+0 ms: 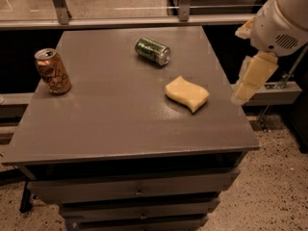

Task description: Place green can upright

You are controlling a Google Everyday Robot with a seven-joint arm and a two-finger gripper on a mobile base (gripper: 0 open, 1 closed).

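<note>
Gripper (250,78) hangs off the table's right edge, aperture can't tell; reach over sponge (187,93), grab lying green can (152,51) mid-body, across its axis.

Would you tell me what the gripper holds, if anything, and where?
Nothing: the gripper hangs beside the table; the green can lies apart on its side.

A grey tabletop (120,129) sits over a stack of drawers (139,192) with small knobs, standing on a speckled floor (269,196). Behind it runs a metal rail (120,22) with upright posts (57,4). The gripper (246,84) hangs just off the tabletop's right edge.
</note>
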